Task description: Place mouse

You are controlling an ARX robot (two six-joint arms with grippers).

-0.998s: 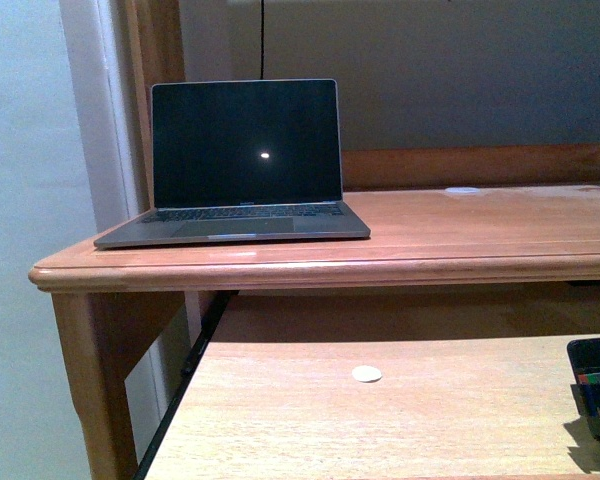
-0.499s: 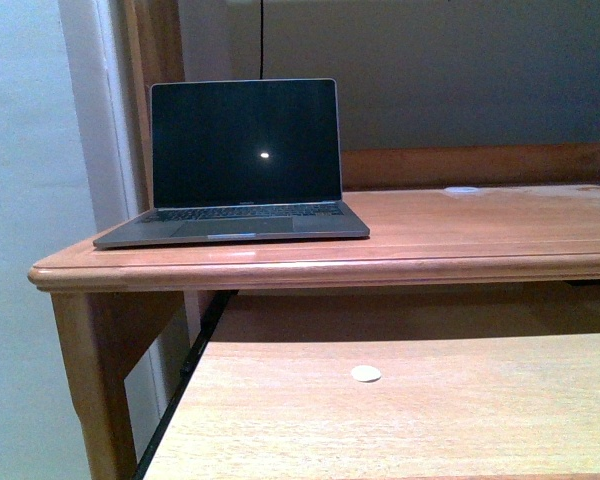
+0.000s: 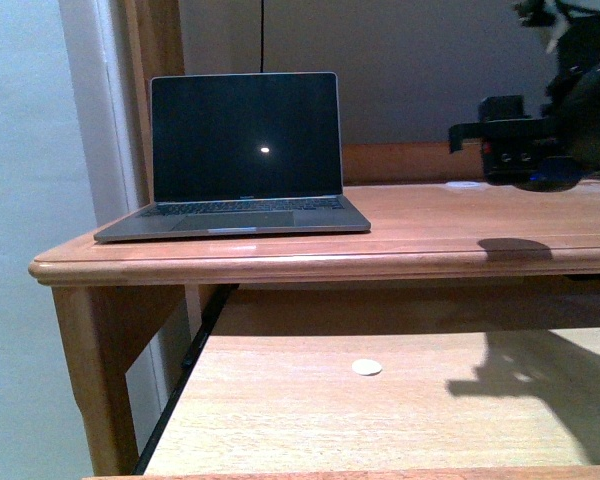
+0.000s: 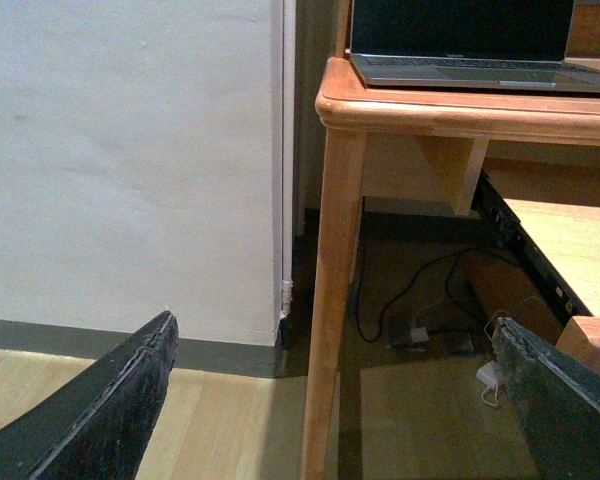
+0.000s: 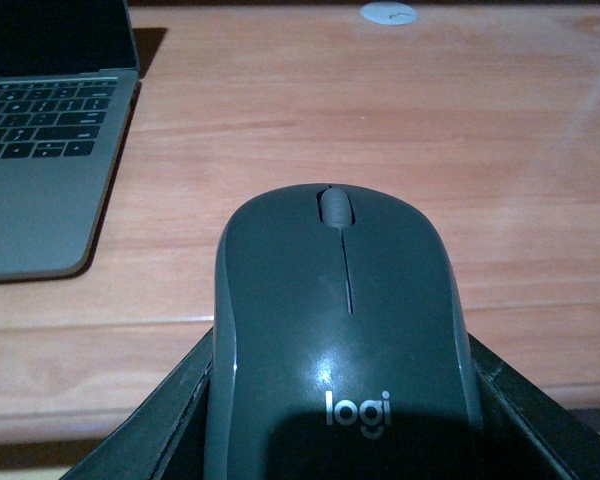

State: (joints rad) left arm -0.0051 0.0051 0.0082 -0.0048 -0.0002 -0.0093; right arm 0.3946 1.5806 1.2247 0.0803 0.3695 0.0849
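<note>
Desk (image 5: pixel 380 120) beneath mouse (image 5: pixel 345 340), wrist view only.

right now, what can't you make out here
- Right wrist view: the mouse has its rear cut by the bottom edge; its body hides whether it touches the desk.
- Front view: the mouse is lost in the dark right claw, cut by the right edge.
- Left wrist view: bottom edge cuts the left claw.

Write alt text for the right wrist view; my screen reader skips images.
A dark grey mouse is gripped between the right pincer's black fingers over a wooden desk. An open laptop sits beside it, and a small white sticker lies farther off.
</note>
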